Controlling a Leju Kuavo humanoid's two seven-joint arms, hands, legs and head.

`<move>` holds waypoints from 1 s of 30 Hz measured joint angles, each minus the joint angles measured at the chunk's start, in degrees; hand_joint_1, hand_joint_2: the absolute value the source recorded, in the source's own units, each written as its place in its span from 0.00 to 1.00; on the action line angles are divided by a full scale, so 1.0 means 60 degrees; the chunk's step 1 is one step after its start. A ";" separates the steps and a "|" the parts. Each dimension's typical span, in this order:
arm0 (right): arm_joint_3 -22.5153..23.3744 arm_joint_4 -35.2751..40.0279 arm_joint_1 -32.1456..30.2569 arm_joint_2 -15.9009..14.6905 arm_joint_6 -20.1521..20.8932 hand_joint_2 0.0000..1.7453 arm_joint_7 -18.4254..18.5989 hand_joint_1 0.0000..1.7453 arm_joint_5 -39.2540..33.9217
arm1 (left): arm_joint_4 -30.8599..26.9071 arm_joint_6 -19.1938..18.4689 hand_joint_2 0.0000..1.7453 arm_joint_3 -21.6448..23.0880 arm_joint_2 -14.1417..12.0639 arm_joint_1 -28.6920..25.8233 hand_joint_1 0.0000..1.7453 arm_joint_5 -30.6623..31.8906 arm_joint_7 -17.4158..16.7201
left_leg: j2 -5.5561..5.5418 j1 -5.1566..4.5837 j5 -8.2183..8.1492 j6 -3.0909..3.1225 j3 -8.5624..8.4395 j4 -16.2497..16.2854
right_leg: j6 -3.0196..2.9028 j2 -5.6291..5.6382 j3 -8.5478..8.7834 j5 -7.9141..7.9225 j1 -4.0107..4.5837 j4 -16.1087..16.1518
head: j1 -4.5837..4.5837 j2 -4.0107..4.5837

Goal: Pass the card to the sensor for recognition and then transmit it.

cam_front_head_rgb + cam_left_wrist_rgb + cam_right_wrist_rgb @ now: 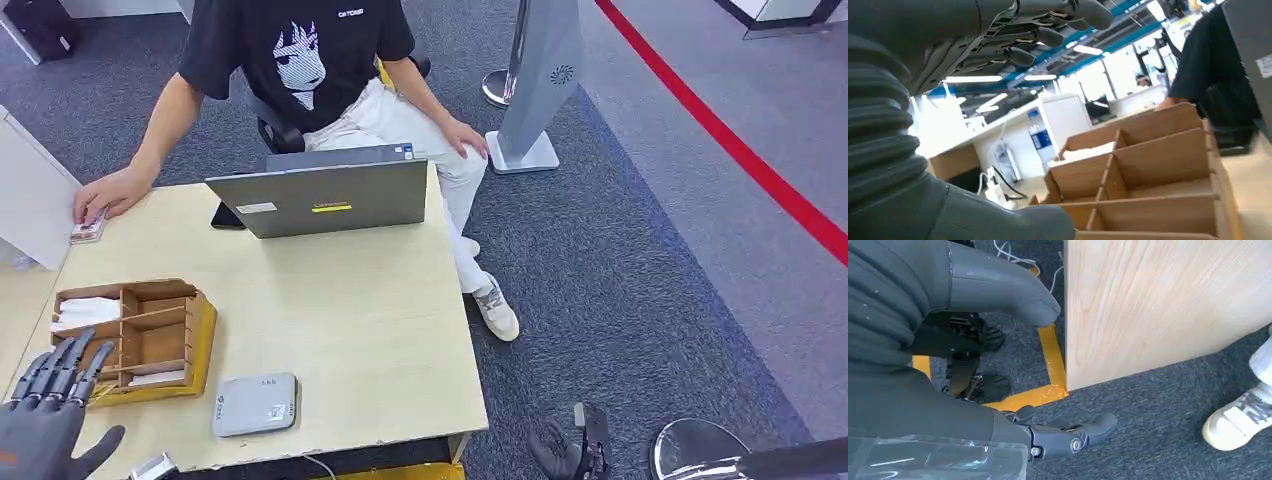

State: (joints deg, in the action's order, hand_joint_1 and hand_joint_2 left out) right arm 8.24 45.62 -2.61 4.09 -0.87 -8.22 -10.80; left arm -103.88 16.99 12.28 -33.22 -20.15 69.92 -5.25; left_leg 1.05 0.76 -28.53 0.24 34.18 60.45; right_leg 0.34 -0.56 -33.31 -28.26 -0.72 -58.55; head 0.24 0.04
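A crumpled white soft item lies in the far compartment of a wooden organizer box [195,330] at the table's left front; it also shows in the left wrist view as a soft white lump in the box [1158,165]. A flat grey sensor [255,404] sits on the table to the right of the box. My left hand [45,410] hovers at the box's near-left corner, fingers straight and holding nothing; the left wrist view shows this hand [973,45] above the compartments. My right hand [572,450] hangs low beside the table's right edge, fingers [1073,435] apart and holding nothing.
A person sits across the table behind a grey laptop [325,198]. One of the person's hands [110,192] rests on a small card-like item [88,231] at the far left. A shoe [497,308] and a grey floor stand [535,90] are to the right.
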 joint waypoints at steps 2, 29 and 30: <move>0.0000 0.0040 0.0004 0.0015 -0.0051 1.00 0.0055 0.00 -0.0022 | 0.0292 0.0579 1.00 -0.0088 0.0084 -0.0008 0.00 0.0218 -0.0051 | 0.0000 0.0001 0.0000 0.0000 0.0000 -0.0001 | 0.0000 0.0000 0.0000 0.0000 0.0000 0.0000 | 0.0000 -0.0004; -0.0550 0.0007 0.0130 0.0014 -0.0226 1.00 -0.0004 0.00 -0.0375 | 0.3253 0.0363 1.00 -0.2157 0.1279 0.1340 0.00 -0.0048 0.1417 | -0.0009 0.0002 0.0002 -0.0001 -0.0001 -0.0002 | -0.0001 -0.0010 0.0001 0.0000 0.0001 0.0000 | -0.0004 -0.0004; -0.0565 0.0007 0.0138 0.0014 -0.0226 1.00 0.0000 0.00 -0.0375 | 0.3322 0.0308 1.00 -0.2156 0.1308 0.1430 0.00 -0.0008 0.1417 | -0.0009 0.0002 0.0002 -0.0001 0.0000 -0.0002 | -0.0001 -0.0011 0.0001 0.0000 0.0001 0.0000 | 0.0000 0.0000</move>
State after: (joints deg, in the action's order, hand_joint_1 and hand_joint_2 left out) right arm 4.85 45.66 -1.78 4.17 -2.23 -8.22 -13.05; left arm -83.95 18.84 -0.66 -25.38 -11.57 69.88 3.26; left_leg 0.99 0.77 -28.52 0.23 34.18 60.44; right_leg 0.34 -0.63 -33.30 -28.26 -0.71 -58.55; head 0.24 0.04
